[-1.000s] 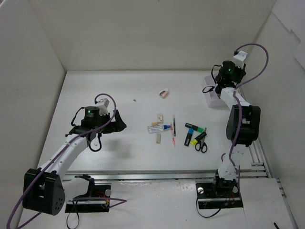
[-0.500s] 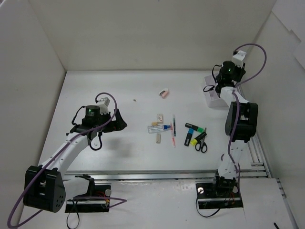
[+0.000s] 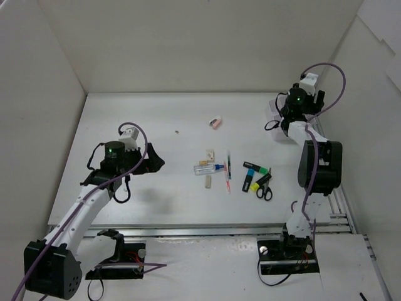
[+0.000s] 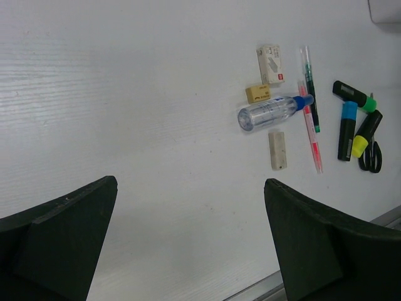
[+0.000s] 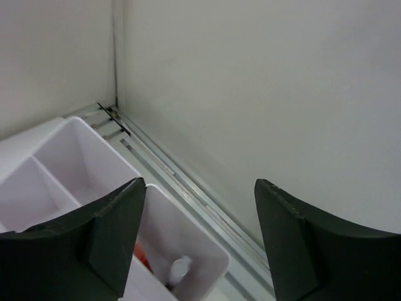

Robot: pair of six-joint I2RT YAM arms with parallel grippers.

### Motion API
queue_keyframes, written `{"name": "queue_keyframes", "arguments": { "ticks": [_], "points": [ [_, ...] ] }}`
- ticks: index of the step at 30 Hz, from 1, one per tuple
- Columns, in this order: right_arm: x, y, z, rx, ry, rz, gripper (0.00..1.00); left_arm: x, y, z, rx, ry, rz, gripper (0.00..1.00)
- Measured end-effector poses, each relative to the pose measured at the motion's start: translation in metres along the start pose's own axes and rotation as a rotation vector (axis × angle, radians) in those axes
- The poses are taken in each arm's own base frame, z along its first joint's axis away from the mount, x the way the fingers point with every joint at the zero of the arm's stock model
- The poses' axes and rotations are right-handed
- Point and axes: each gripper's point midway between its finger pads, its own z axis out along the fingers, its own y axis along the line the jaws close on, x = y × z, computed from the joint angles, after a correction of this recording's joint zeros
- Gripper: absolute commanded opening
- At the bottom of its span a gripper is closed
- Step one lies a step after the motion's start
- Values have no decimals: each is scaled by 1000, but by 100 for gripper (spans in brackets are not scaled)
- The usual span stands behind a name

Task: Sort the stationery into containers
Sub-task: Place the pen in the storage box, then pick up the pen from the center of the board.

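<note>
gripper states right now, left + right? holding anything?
Left gripper: open, holding nothing.
Right gripper: open, holding nothing, over the edge of the organiser box.

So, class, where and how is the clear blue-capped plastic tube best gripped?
Probably mid-body on the clear blue-capped plastic tube, from straight above, pinched across its width: it lies flat, thin pens crowd its cap end, a beige block eraser sits close alongside.
</note>
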Motion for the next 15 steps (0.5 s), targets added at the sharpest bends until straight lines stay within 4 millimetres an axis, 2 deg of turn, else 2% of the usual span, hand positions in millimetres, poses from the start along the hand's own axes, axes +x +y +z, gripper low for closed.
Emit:
{"name": "queue_keyframes", "arguments": {
  "ticks": [2,3,4,7,9,12,15],
  "points": [
    [-24,5,-16,-28,-36,17,84,-3,-3,-8,6,-33,10,99],
    [-40,12,-30,-61,-56,31,93,-4,-4,-12,8,-44,11,100],
    [-50,20,-43,-100,-61,38,98,-4,-5,-15,11,-56,13,99],
    [-73,55,-91,-284,-7,91,98,-1,-6,-23,18,-76,12,99],
    [-82,78,-125,-431,41,161,98,2,-6,-26,22,-84,11,99],
    [-65,98,-175,-606,147,241,98,11,-4,-32,20,-81,10,99],
    [-19,121,-221,-741,306,206,98,17,-3,-39,17,-84,11,100]
  ]
}}
